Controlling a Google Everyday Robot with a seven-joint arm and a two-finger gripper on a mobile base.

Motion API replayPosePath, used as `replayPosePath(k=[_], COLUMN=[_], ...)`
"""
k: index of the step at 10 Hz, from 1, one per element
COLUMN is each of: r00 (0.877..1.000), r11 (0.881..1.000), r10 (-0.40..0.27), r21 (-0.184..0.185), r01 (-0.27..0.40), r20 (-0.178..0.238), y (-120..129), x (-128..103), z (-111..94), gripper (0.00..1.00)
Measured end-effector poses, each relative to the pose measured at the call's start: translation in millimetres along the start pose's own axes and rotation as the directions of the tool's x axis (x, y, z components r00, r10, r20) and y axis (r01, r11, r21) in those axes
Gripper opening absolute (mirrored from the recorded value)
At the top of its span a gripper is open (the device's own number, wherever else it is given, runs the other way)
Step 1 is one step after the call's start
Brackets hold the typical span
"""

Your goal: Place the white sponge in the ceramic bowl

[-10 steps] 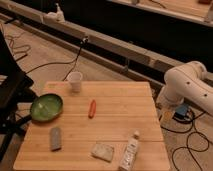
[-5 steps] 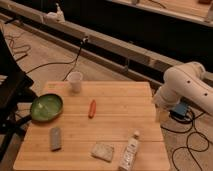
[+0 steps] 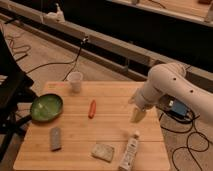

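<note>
The white sponge (image 3: 102, 152), a flat off-white speckled pad, lies near the front edge of the wooden table (image 3: 110, 125). The green ceramic bowl (image 3: 46, 107) sits at the table's left side, empty. My gripper (image 3: 137, 115) hangs from the white arm (image 3: 170, 90) over the right part of the table, above and to the right of the sponge, holding nothing.
A translucent white cup (image 3: 75, 81) stands at the back left. A small red-orange object (image 3: 92, 108) lies mid-table. A grey block (image 3: 55, 138) lies front left. A white bottle (image 3: 130, 150) lies on its side just right of the sponge. Cables cross the floor.
The arm has swung in from the right, and the gripper now hangs over the table's right part.
</note>
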Motion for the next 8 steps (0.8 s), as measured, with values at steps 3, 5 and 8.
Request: replayPosePath(k=[3,5,8], r00=[1.0,1.0,1.0], r11=[1.0,1.0,0.997], r10=[-0.004,-0.003,-0.002], r21=[-0.008,-0.006,-0.077], r01=[0.005,0.003,0.003], r20=[0.014,0.014,0.009], y=[7.6,6.5,28.3], x=[-11.6,-11.2,-12.6], z=[4.4,3.8,26.2], gripper=[0.65,0.65,0.65])
